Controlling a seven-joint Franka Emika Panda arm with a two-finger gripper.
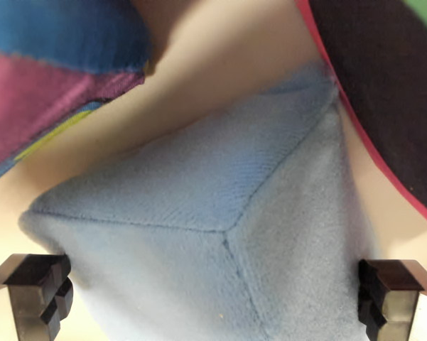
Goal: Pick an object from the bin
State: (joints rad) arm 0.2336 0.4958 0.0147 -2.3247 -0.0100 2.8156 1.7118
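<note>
- Looking down through the wrist view, the frame is filled by a pale blue, soft fabric block with stitched seams [220, 234], its three visible faces meeting at a corner near the middle of the picture.
- The gripper [220, 298] straddles this block: one dark fingertip [39, 291] shows at the wrist view's lower left and the other at the lower right, each just beside a flank of the fabric.
- The jaws stand wide apart and have not pinched the block; whether the pads already brush the cloth cannot be told, though no denting shows on either side.
- A multicoloured plush item in blue, magenta and yellow-green [50, 78] lies at the upper left, apart from the block, and a dark rounded object with a red rim [391, 85] sits at the upper right, close against the block's far corner.
- The pale beige floor of the bin [220, 85] shows between these things.
- In my judgement the step in hand is the final approach, with the grasp itself not yet made.
- The next move likely calls for squeezing the fingers onto the two side faces, firmly enough to hold yielding fabric, then lifting straight up so the red-rimmed neighbour is not dragged along.
</note>
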